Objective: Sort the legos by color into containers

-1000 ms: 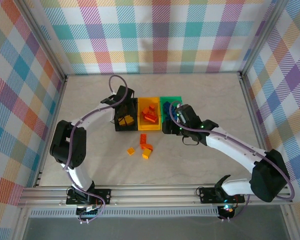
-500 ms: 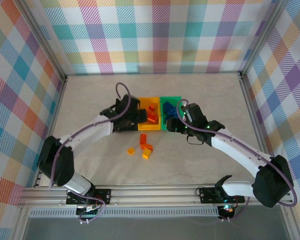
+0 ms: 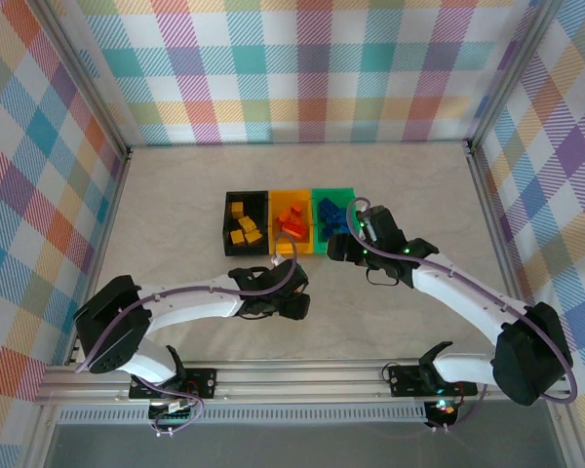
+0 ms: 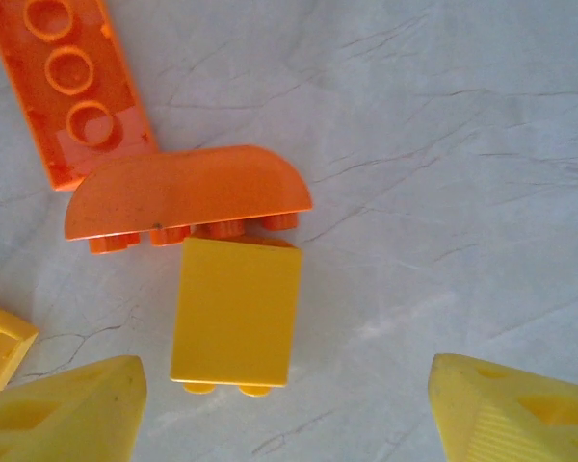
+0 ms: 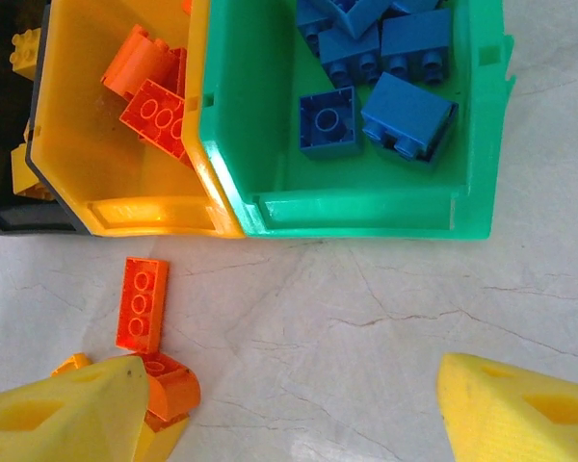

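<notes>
My left pincer (image 4: 289,414) has swung from the black bin (image 3: 247,251) back to the loose bricks. It now hangs open and empty over a yellow brick (image 4: 236,313) that touches an orange arched brick (image 4: 188,197). My right pincer (image 5: 299,414) waits open beside the green bin (image 5: 356,214). Yellow goes next, I judge, then the 2 orange ones.

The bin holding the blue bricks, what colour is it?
Green. The bin shows best in the right wrist view.
</notes>
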You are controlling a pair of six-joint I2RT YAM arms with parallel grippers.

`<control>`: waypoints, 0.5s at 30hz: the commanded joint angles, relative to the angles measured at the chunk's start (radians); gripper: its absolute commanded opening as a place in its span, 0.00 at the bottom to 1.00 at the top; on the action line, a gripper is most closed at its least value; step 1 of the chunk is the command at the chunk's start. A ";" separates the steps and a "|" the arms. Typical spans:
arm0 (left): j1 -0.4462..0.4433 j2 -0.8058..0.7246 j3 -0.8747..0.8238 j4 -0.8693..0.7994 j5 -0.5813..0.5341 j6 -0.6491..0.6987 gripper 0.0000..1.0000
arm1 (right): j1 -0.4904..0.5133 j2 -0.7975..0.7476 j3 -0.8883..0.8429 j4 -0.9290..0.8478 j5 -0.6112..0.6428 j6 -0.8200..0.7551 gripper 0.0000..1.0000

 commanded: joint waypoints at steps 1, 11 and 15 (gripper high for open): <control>-0.003 0.048 -0.014 0.036 -0.044 -0.006 0.70 | -0.001 -0.036 -0.008 0.017 -0.011 0.015 0.79; -0.003 0.127 0.020 0.047 -0.102 0.033 0.40 | -0.005 -0.066 -0.016 0.004 -0.005 0.012 0.79; -0.003 0.081 0.006 0.033 -0.099 0.020 0.30 | -0.008 -0.068 -0.019 0.008 -0.005 0.012 0.79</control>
